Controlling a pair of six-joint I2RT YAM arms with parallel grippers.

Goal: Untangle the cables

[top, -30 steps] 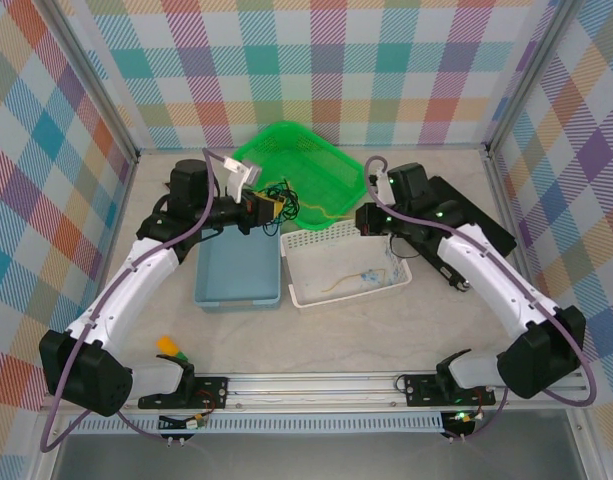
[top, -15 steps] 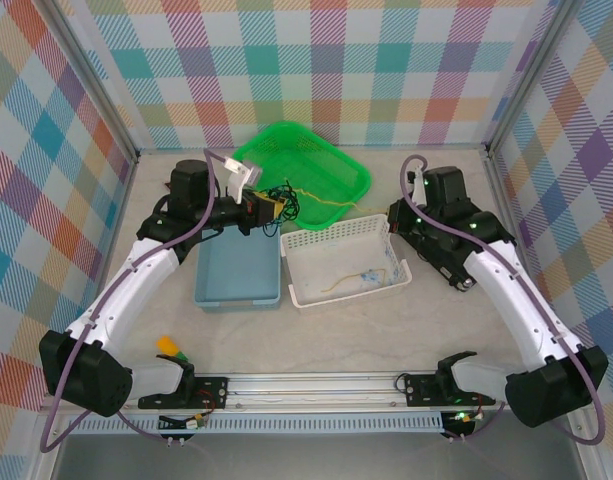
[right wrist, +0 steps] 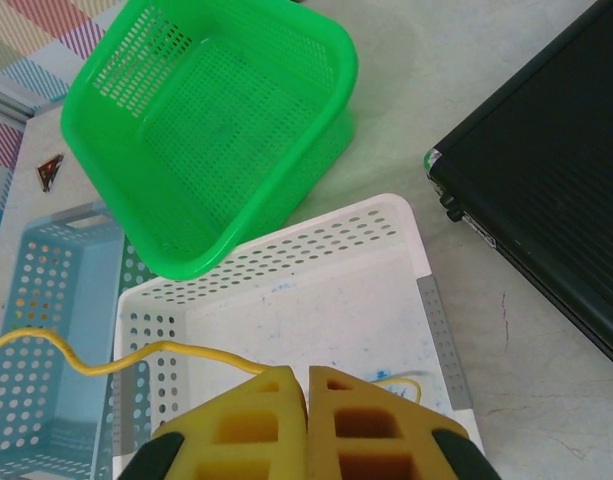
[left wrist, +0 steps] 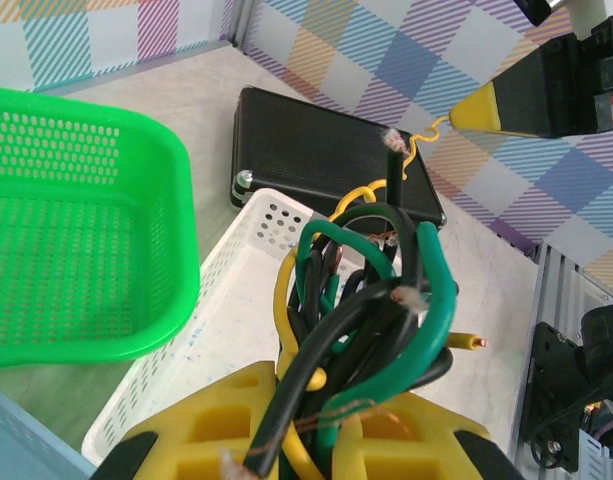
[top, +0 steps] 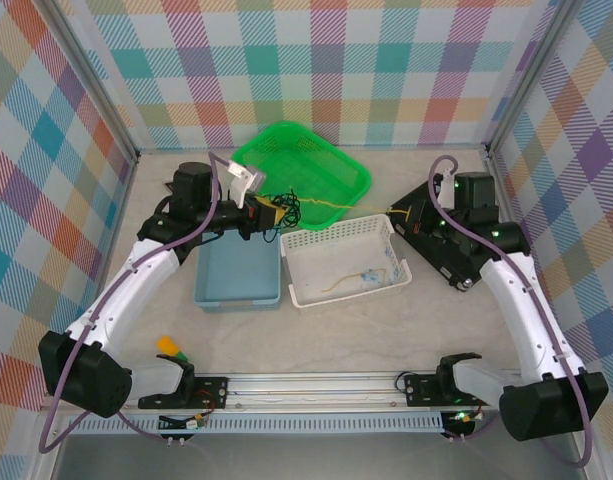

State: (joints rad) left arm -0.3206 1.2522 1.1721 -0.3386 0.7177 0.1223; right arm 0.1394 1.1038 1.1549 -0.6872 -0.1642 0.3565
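Left fingers (left wrist: pixel 236 410) clamp a knotted bundle of black, dark green and yellow cables (left wrist: pixel 371 300), held above the tabletop between green plastic mesh basket (top: pixel 304 160) and white perforated tray (top: pixel 338 238). One thin yellow strand (top: pixel 341 207) stretches from the bundle to right fingers (right wrist: pixel 286 395), whose pads press together on it near the tray's far right corner. Loose yellow wire (top: pixel 338 283) lies inside the tray. Blue perforated tray (top: pixel 236 292) sits just beside, to the left. Flat black case (top: pixel 441 262) lies to the right.

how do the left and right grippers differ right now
The left gripper clamps a knotted bundle of black, green and yellow cables; the right gripper pinches one yellow strand. The left gripper is beside the green basket, the right gripper near the black case. Both have yellow jaws, shut.
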